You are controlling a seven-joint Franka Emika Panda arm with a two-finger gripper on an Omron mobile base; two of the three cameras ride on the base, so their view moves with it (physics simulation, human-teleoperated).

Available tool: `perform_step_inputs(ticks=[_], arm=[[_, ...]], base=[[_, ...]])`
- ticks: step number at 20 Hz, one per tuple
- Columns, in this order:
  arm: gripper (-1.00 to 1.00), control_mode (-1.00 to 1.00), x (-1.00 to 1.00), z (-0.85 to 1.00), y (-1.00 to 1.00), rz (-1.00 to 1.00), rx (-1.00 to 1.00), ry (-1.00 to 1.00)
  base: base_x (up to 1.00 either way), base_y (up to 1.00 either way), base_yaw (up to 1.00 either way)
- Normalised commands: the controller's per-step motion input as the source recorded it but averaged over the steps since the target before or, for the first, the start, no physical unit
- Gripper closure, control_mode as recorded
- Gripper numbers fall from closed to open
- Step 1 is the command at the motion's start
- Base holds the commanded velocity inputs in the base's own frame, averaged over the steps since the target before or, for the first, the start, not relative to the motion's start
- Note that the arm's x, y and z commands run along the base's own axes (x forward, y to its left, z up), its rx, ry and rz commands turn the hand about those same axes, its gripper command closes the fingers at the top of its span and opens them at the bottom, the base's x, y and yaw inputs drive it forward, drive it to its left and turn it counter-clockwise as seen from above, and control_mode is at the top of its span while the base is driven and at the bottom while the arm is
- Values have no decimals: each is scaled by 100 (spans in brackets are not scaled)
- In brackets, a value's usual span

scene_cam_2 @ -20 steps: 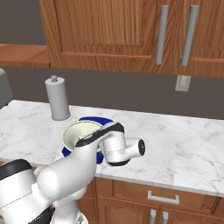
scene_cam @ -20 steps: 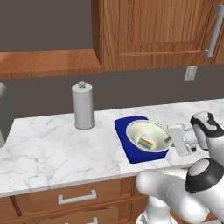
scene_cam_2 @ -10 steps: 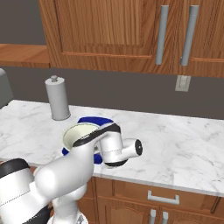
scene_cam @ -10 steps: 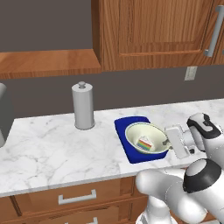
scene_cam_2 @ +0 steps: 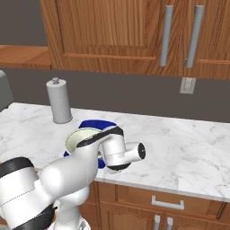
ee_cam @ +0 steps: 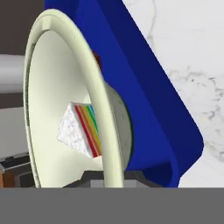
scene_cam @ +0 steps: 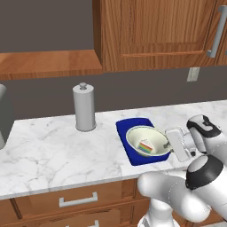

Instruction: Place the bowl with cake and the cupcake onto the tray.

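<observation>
**Bowl with cake gripped at its rim, over the blue tray**

Left base view: the pale cream-green bowl [scene_cam: 148, 141] sits over the deep blue tray [scene_cam: 128, 131] on the marble counter [scene_cam: 48, 150], covering most of the tray's near half. The cake [scene_cam: 146, 146], a small wedge with rainbow layers, lies inside the bowl towards its near side. The white arm's hand comes in from the right, and the gripper [scene_cam: 168, 142] meets the bowl at its right rim. Whether the bowl rests on the tray or hangs just above it cannot be told here. A grey paper towel holder [scene_cam: 84, 107] stands upright on the counter, well apart to the left of the tray, near the back wall.

Right base view: the arm crosses in front of the bowl [scene_cam_2: 78, 137], leaving its left rim in sight, with the blue tray [scene_cam_2: 96, 124] showing behind it. The paper towel holder [scene_cam_2: 59, 101] stands to the left, behind the tray.

Hand view: the bowl's rim [ee_cam: 98, 109] runs edge-on through the middle, down to the bottom where the fingertips pinch it, jaws closed on the rim. The cake slice [ee_cam: 81, 129] lies inside the bowl to the left of the rim. The tray [ee_cam: 144, 96] lies to the right, behind the bowl, with counter marble beyond.
</observation>
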Motion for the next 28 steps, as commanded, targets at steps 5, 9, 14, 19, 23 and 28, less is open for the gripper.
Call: perform_step_inputs(ticks=[5, 9, 14, 19, 23, 28], arm=[[-100, -100, 0, 0, 1, 0, -1, 2], [-100, -100, 0, 0, 0, 0, -2, 0], [-100, -100, -11, 35, 0, -1, -1, 0], [-100, -100, -35, 88, 0, -5, -3, -2], [-100, -100, -34, 82, 0, -4, -6, -4], [-100, -100, -42, 57, 0, 0, -17, -4]], base=[[0, 0, 0], [0, 0, 0], [0, 0, 0], [0, 0, 0], [0, 0, 0], [0, 0, 0]])
